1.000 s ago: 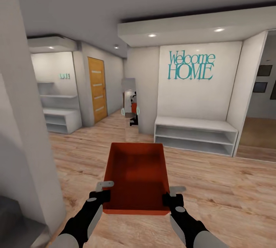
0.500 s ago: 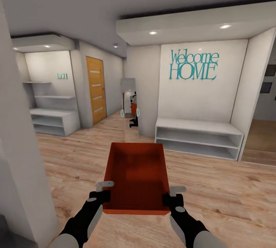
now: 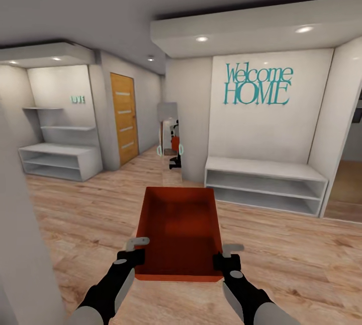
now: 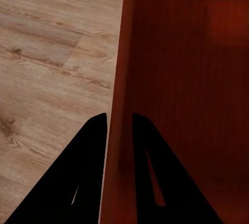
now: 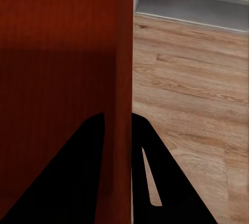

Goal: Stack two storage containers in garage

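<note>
An orange-red open-topped storage container [image 3: 178,229] hangs in front of me over the light wood plank floor, carried between both arms. My left gripper [image 3: 134,256] is shut on its left wall near the close corner, and in the left wrist view the two black fingers [image 4: 93,156] straddle that storage container wall [image 4: 116,104]. My right gripper [image 3: 223,259] is shut on the right wall, whose orange edge [image 5: 123,78] runs between its black fingers [image 5: 150,167]. The inside of the storage container is bare.
A white low bench shelf [image 3: 264,182] stands ahead right under a teal "Welcome HOME" sign [image 3: 257,85]. A tall mirror [image 3: 171,136] leans at the wall corner ahead. An orange wooden door [image 3: 124,118] and white shelves [image 3: 58,156] are at the left. A grey wall edge [image 3: 20,244] is close on my left.
The whole view has shifted: the room has spread outward and come nearer, and the close left wall takes up less of the picture. Both grippers keep the same hold on the container.
</note>
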Tool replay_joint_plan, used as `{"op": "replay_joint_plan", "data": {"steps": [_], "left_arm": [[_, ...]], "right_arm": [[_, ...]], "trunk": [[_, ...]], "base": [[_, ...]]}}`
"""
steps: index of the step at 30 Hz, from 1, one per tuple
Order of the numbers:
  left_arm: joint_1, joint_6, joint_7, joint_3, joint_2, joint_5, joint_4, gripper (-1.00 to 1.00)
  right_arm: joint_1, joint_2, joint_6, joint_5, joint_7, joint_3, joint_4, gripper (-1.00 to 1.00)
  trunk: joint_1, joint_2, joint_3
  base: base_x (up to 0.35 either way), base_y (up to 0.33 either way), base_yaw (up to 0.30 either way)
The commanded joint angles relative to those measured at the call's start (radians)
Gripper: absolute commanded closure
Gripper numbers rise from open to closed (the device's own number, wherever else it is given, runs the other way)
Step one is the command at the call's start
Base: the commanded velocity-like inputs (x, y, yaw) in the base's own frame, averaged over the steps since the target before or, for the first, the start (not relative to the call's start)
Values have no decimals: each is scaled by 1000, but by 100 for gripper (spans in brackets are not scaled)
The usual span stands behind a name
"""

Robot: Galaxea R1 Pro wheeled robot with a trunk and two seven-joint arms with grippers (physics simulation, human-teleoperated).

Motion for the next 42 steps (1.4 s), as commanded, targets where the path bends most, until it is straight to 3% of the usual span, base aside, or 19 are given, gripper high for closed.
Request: {"op": "replay_joint_plan", "data": {"steps": [1, 20, 33, 42], "left_arm": [[-1, -34, 13, 11, 0, -7, -25, 100], [-1, -34, 13, 11, 0, -7, -27, 100], [-1, -34, 13, 11, 0, -7, -28, 100], [-1, -34, 13, 11, 0, -7, -29, 100]], "right_arm": [[0, 0, -4, -15, -5, -4, 2, 100], [0, 0, -4, -15, -5, -4, 2, 100], [0, 0, -4, -15, -5, -5, 2, 100], [0, 0, -4, -15, -5, -5, 2, 100]], "trunk": [[1, -1, -2], [1, -1, -2], [1, -1, -2], [1, -1, -2]], "base": [[325, 0, 0], [325, 0, 2], [325, 0, 240], [325, 0, 43]]}}
